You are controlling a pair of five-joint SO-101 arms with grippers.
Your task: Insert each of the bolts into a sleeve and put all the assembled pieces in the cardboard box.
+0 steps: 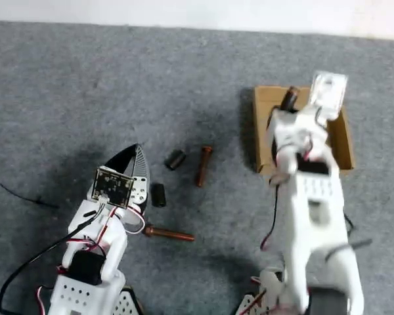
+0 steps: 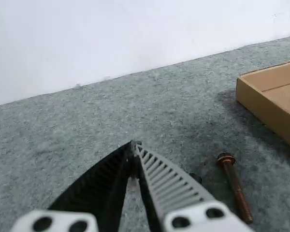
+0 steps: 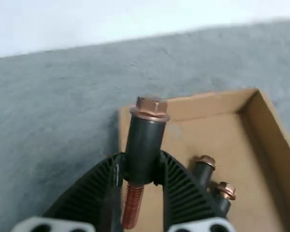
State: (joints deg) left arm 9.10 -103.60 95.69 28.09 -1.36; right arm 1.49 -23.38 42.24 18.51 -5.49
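Observation:
My right gripper (image 3: pixel 141 175) is shut on an assembled piece (image 3: pixel 142 145), a copper bolt inside a black sleeve, held over the cardboard box (image 3: pixel 261 121). Two assembled pieces (image 3: pixel 210 181) lie in that box. From above, the held piece (image 1: pixel 289 98) pokes out at the box's (image 1: pixel 263 98) far edge. My left gripper (image 2: pixel 134 153) is shut with nothing in it, above the carpet near the loose parts. Two loose bolts (image 1: pixel 203 165) (image 1: pixel 167 233) and two black sleeves (image 1: pixel 175 159) (image 1: pixel 158 195) lie between the arms. One bolt (image 2: pixel 234 186) also appears in the left wrist view.
Grey carpet covers the table up to a white wall (image 2: pixel 135 34). A thin black cable tie (image 1: pixel 26 197) lies at the left. The left arm's wires (image 1: pixel 33 262) trail toward the front edge.

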